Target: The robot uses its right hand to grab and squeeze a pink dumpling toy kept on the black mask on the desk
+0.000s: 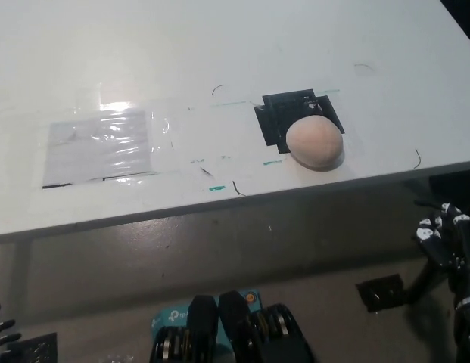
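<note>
A pale pink dumpling toy (315, 141) lies on the front right part of a black mask patch (277, 120) taped to the white desk (219, 60). My black right hand (445, 236) hangs below the desk's front edge at the right, well apart from the toy, with its fingers curled and nothing in it. Only the fingertips of my black left hand (1, 330) show at the bottom left corner, too little to tell how it stands.
A shiny clear plastic sheet (98, 147) is taped flat on the desk's left part. Thin black marks and green tape bits dot the desk near its front edge (219, 208). A small black plate (381, 291) lies on the floor below.
</note>
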Robot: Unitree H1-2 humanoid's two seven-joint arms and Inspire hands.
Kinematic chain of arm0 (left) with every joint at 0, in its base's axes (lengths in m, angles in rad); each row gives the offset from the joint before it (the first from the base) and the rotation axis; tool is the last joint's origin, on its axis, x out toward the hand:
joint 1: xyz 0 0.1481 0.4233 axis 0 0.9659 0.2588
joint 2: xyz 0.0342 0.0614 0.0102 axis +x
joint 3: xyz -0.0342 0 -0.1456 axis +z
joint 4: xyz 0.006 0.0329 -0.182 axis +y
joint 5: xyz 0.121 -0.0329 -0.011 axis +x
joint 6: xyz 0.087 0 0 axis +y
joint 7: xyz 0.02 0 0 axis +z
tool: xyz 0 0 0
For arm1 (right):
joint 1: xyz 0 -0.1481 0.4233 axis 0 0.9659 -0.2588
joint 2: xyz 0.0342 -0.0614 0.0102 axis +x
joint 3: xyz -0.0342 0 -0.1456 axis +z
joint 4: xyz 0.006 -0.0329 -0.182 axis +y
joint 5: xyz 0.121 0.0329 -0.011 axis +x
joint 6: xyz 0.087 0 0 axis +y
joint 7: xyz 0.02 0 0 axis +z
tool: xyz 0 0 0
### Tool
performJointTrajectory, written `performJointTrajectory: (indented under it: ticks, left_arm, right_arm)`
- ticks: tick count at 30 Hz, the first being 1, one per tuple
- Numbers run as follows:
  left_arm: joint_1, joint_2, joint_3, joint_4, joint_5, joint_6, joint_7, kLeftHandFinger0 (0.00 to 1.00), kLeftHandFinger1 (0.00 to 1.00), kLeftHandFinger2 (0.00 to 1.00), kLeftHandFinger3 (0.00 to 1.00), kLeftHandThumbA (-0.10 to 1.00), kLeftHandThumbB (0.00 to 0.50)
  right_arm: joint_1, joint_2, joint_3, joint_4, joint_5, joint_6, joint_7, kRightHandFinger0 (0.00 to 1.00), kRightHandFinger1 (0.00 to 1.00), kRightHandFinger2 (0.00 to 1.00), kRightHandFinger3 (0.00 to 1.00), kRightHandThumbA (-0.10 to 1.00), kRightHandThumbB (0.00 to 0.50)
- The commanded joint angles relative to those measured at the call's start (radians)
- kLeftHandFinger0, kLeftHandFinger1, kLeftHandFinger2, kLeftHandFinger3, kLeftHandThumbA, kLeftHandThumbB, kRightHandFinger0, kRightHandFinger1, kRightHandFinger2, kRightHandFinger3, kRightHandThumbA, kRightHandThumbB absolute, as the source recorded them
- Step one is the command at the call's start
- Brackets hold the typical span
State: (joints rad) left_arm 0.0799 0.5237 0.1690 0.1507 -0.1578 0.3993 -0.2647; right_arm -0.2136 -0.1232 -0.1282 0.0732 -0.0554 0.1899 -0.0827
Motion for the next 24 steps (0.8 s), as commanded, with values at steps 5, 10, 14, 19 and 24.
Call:
performJointTrajectory:
  ticks: [5,10,14,19,24]
  left_arm:
    - [-0.015,0.023,0.016,-0.031,-0.023,0.034,-0.021,0.72,0.80,0.90,0.93,1.00,0.102]
    - [-0.013,0.026,0.012,-0.034,-0.017,0.039,-0.020,0.73,0.80,0.89,0.93,1.00,0.101]
    - [-0.015,0.023,0.013,-0.033,-0.017,0.036,-0.016,0.71,0.79,0.88,0.91,1.00,0.093]
    - [-0.021,0.017,0.022,-0.035,-0.042,0.055,-0.024,0.79,0.83,0.93,0.93,1.00,0.102]
    - [-0.023,0.020,0.017,-0.036,-0.039,0.057,-0.025,0.75,0.81,0.91,0.93,1.00,0.103]
  right_arm:
    - [-0.268,-0.043,0.049,-0.131,-0.047,0.012,0.021,0.09,0.16,0.37,0.73,0.04,0.231]
    - [-0.366,-0.085,0.130,-0.135,-0.103,0.035,0.069,0.26,0.37,0.60,0.97,0.24,0.314]
    - [-0.435,-0.147,0.253,-0.133,-0.150,0.120,0.173,1.00,1.00,1.00,1.00,0.49,0.423]
    - [-0.487,-0.186,0.391,-0.078,-0.213,0.193,0.245,1.00,1.00,1.00,1.00,0.64,0.500]
    - [-0.528,-0.173,0.492,0.035,-0.319,0.192,0.210,1.00,1.00,1.00,1.00,0.81,0.500]
